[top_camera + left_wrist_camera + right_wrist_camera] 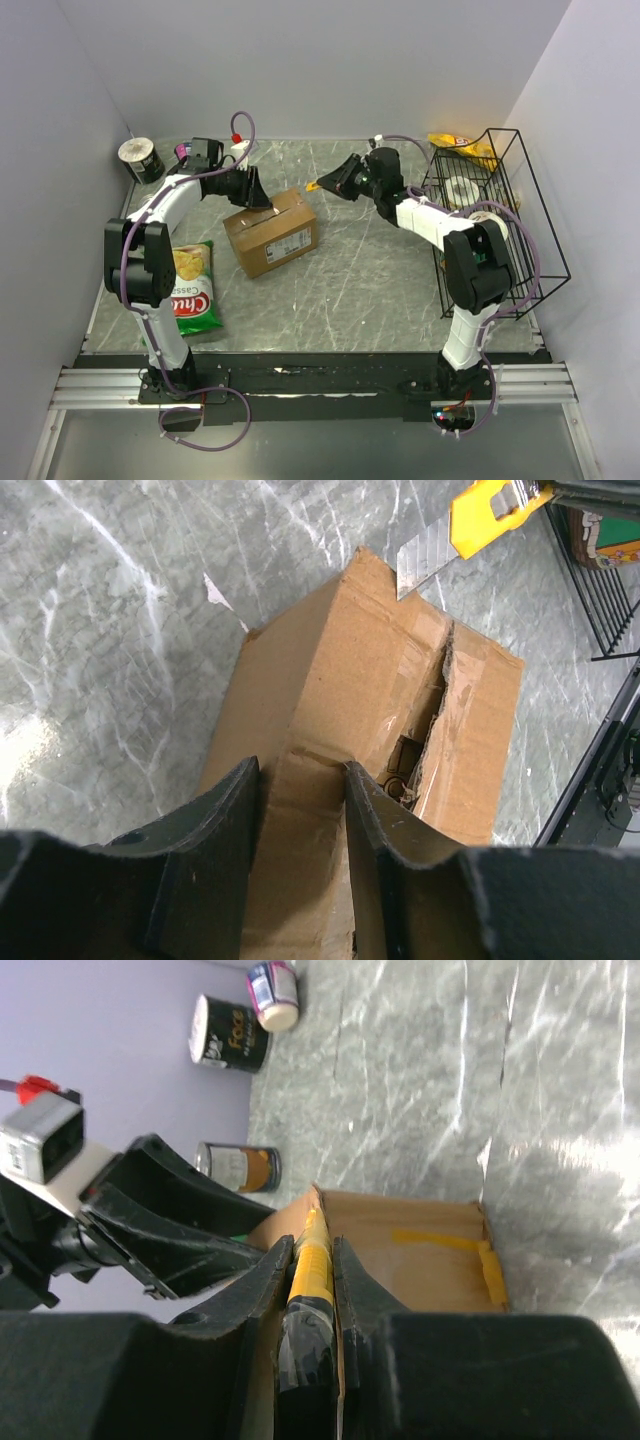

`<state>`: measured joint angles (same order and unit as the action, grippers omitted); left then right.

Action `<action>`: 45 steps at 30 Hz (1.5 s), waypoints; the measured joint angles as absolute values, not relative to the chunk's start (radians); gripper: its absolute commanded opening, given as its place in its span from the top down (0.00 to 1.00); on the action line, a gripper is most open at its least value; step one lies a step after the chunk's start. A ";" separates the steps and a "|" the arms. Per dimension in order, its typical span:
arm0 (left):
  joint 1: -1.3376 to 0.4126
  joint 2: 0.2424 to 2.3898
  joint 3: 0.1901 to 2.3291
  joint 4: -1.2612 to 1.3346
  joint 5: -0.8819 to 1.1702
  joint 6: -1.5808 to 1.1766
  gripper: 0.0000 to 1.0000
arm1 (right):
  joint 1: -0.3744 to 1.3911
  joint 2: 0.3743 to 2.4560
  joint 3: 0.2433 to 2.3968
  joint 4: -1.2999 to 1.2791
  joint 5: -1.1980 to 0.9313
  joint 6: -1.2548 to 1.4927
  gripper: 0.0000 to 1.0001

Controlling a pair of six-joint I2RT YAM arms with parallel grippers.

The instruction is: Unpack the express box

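Observation:
The express box [272, 236] stands at mid-table, brown, with a white label on its near side. In the left wrist view its top seam [440, 695] is split open and a dark gap shows something inside. My left gripper [260, 196] is closed, its fingers [235, 810] gripping the box's left end, with cardboard [340, 680] between them. My right gripper [333, 181] is shut on a yellow utility knife [314, 1260]. The knife's blade [420, 565] is just off the box's far corner. The box also shows under the right gripper [420, 1260].
A green chips bag [196, 288] lies left of the box. A black wire basket [520, 250] stands at the right and holds a tape roll [463, 189], with a yellow bag [455, 146] behind it. Cans [230, 1045] [140, 160] stand at the back left.

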<state>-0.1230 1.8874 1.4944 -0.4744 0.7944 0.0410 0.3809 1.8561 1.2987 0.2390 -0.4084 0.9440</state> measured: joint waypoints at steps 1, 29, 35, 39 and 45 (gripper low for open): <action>-0.123 1.887 1.494 -0.476 0.792 0.041 0.99 | 0.382 1.856 1.291 0.243 -0.405 0.946 1.00; -0.123 1.888 1.494 -0.475 0.788 0.042 0.99 | 0.345 1.834 1.237 0.311 -0.397 0.968 1.00; -0.123 1.888 1.494 -0.475 0.788 0.042 0.99 | 0.351 1.827 1.210 0.310 -0.405 0.968 1.00; -0.123 1.888 1.494 -0.475 0.788 0.042 0.99 | 0.356 1.824 1.189 0.307 -0.409 0.968 1.00; -0.123 1.888 1.494 -0.475 0.788 0.042 0.99 | 0.359 1.818 1.171 0.307 -0.409 0.973 1.00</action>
